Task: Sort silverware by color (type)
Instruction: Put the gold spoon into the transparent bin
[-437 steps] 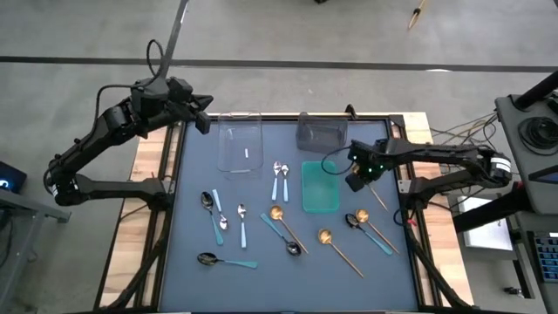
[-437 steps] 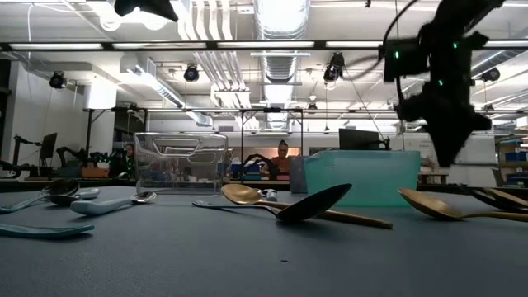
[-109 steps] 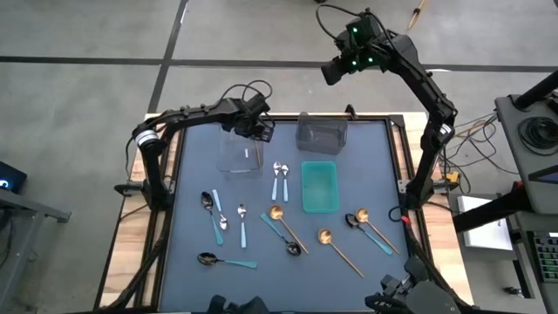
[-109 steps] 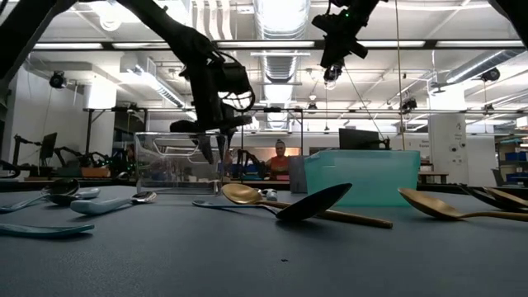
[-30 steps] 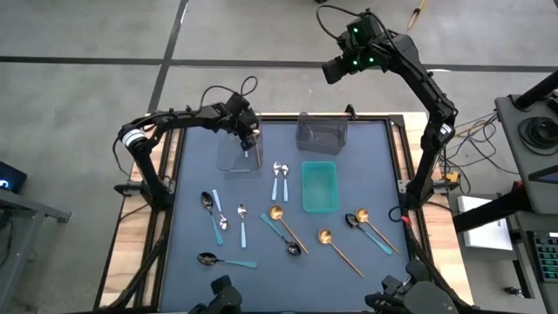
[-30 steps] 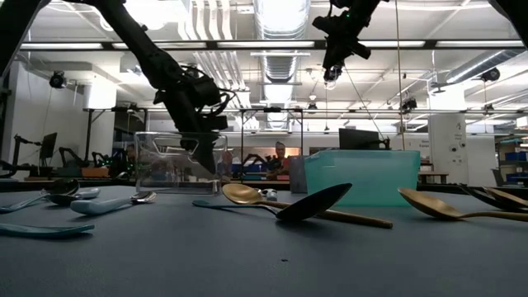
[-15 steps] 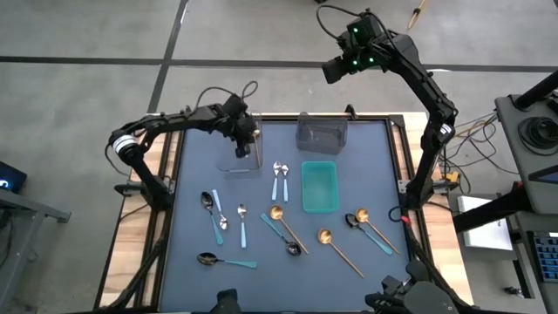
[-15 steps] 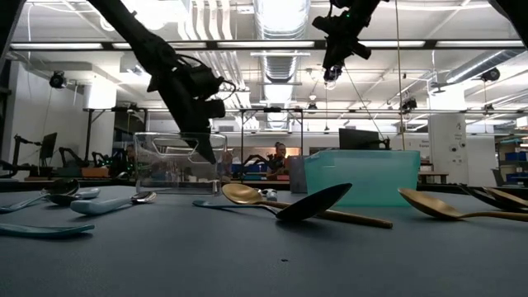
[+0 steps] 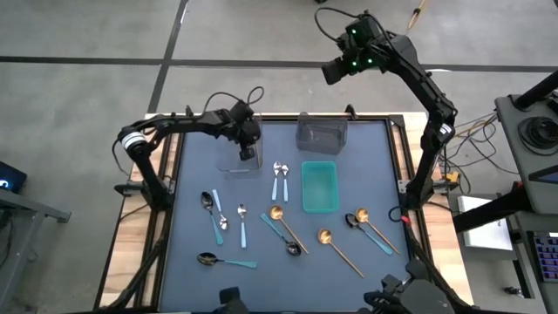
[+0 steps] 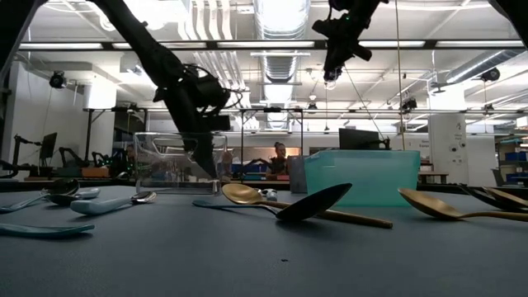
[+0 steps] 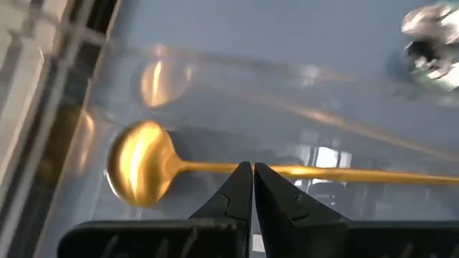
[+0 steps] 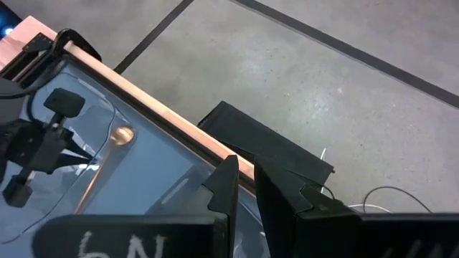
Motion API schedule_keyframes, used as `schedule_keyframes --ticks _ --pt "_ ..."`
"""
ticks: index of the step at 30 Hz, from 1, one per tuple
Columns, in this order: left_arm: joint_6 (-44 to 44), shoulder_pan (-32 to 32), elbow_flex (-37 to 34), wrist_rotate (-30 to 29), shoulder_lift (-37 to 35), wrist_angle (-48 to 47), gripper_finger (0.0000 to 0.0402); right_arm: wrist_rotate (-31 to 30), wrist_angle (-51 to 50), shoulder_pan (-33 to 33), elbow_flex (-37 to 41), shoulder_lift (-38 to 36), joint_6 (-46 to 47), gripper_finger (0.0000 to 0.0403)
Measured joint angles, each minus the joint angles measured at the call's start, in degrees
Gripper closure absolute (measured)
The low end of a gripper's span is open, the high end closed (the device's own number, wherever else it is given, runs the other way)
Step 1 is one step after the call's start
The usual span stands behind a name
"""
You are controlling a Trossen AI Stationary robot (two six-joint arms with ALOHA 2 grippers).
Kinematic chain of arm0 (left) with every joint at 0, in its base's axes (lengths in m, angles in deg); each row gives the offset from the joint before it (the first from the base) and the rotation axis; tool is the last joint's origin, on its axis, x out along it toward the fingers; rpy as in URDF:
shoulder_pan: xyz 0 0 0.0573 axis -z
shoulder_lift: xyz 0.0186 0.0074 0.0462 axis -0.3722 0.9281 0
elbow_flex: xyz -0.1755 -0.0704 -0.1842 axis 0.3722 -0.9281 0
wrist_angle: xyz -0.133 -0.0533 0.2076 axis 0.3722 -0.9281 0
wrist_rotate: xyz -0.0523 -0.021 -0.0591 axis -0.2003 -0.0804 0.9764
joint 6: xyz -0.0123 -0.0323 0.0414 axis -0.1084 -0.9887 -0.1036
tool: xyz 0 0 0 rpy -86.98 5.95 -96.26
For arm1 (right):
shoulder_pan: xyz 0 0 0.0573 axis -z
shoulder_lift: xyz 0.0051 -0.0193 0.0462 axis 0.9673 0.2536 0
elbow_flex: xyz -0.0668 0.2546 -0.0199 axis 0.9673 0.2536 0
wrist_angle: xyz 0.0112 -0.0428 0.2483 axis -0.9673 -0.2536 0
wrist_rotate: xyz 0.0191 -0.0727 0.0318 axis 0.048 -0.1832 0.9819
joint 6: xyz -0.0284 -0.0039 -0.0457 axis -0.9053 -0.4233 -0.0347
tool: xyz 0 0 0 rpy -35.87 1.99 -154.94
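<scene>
My left gripper (image 11: 252,188) is hanging pinched shut above a gold spoon (image 11: 143,170) inside the clear bin (image 9: 228,162), at eleven o'clock on the dark mat (image 9: 288,270); my right gripper (image 9: 332,71), nearly closed, empty, is waiting high beyond twelve.

A clear bin (image 9: 239,148) sits at the table's (image 9: 192,201) back left, with one spoon (image 11: 215,170) lying in it. Right of it stand two more bins (image 9: 321,131), one behind the other. The other spoons (image 9: 281,222) lie scattered in front.

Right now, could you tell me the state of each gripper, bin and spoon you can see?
left gripper: shut, over the clear bin
right gripper: raised beyond the table, holding nothing
clear bin: upright, holds a gold spoon
teal bin: upright, empty
grey bin: upright
</scene>
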Motion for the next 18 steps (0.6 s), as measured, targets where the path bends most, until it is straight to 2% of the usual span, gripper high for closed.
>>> schedule_keyframes --ticks 18 --pt "-2.2 0.4 0.2 0.9 4.2 4.5 0.0401 0.0 0.0 0.0 0.4 0.0 0.0 0.0364"
